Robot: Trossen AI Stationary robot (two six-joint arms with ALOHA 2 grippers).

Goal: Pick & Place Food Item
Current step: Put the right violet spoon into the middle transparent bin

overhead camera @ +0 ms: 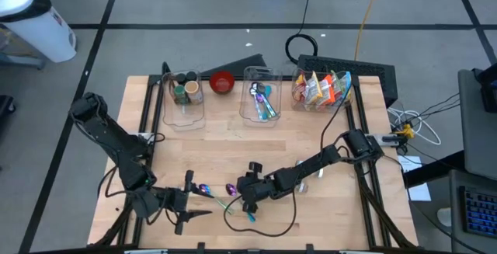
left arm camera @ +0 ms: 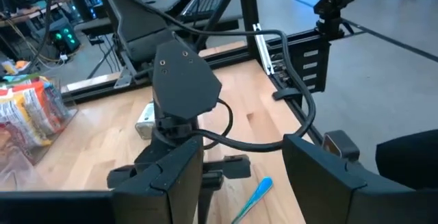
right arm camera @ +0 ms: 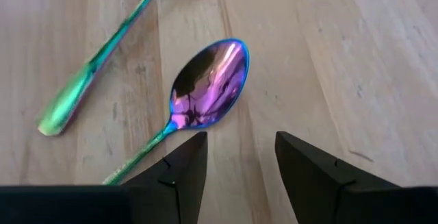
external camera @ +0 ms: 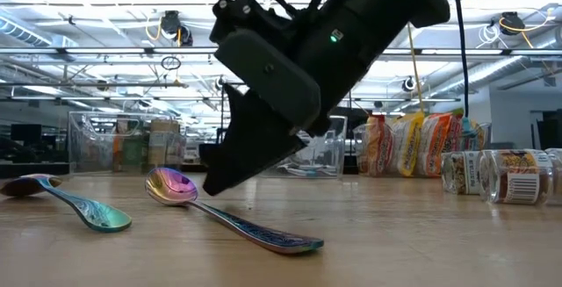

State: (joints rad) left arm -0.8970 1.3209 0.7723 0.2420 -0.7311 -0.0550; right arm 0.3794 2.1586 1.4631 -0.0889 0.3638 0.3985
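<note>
**Desk:** Where are your grippers?

**Operator:** Both are at the front of the table (overhead camera: pixel 326 215). My right gripper (overhead camera: pixel 247 200) hangs tilted just above the wood. Its fingers (right arm camera: pixel 179 169) stand apart with nothing between them. The purple bowl of a spoon (right arm camera: pixel 209 80) lies just ahead of that gap, and its handle runs back under one finger.

**Desk:** And the left?

**Operator:** My left gripper (overhead camera: pixel 190 201) sits near the front left and faces the right one. Its jaws are also apart and hold nothing. Between its fingers (left arm camera: pixel 168 183) I see the right arm's wrist and a blue handle tip on the wood.

**Desk:** Is there a second spoon?

**Operator:** Yes. The second spoon (overhead camera: pixel 206 189) lies flat between the two grippers, beside the first, with its green handle pointing toward it. I cannot tell whether the two touch.

**Desk:** Where is the food?

**Operator:** No gripper holds any. The snack packs (overhead camera: pixel 322 89) stand in a clear bin (overhead camera: pixel 298 102) at the far right of the table. Two jars (external camera: pixel 492 177) lie on their sides on the wood near the right arm, well apart from the gripper. Along the far edge stand a bin of jars (overhead camera: pixel 185 91), a red bowl (overhead camera: pixel 222 81) and a bin of cutlery (overhead camera: pixel 260 99).
</note>
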